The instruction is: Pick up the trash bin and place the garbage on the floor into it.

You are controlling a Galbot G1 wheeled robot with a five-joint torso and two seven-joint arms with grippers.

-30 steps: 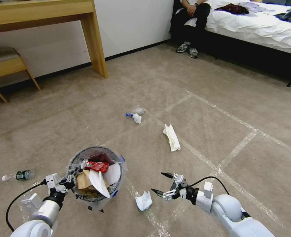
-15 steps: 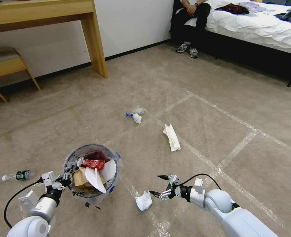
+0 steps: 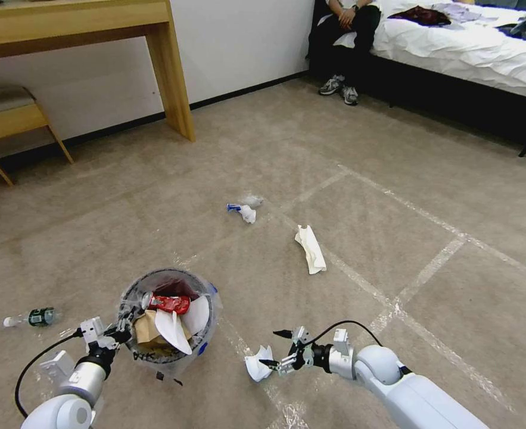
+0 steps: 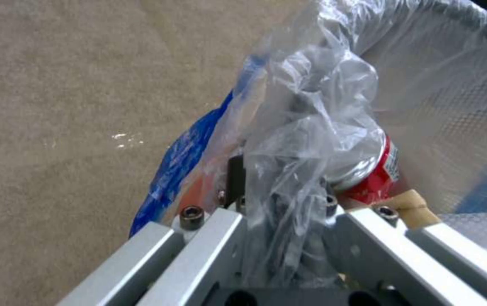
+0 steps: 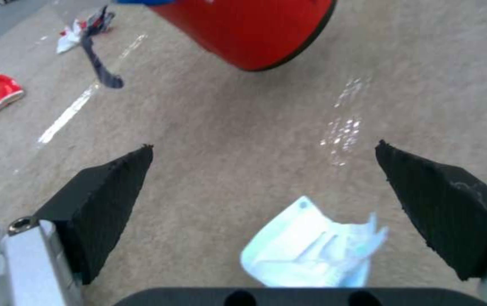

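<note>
A: Right gripper (image 3: 273, 349) first: jaws spread wide, low over the floor (image 3: 346, 196), the pale blue face mask lying between the pads (image 5: 105, 199) in the wrist view. Not pinched yet, tips look just clear of it.

B: And your left?

A: Left gripper (image 3: 124, 326) is clamped on the trash bin (image 3: 168, 314) at its near rim, liner plastic bunched btwn the fingers. Bin hangs off the carpet; its red base shows from the right wrist view. Already inside: red can (image 3: 168, 303), brown paper bag (image 3: 148, 328), something white.

B: So which step?

A: Pickup of the face mask, I'd say. You need to drop the last bit, close on the crumpled body, not a loose corner, then lift and carry over to the bin mouth.

B: Left to do?

A: White slipper (image 3: 310, 248), blue-white scrap (image 3: 243, 210), small bottle (image 3: 31, 317), all well apart from you.
</note>
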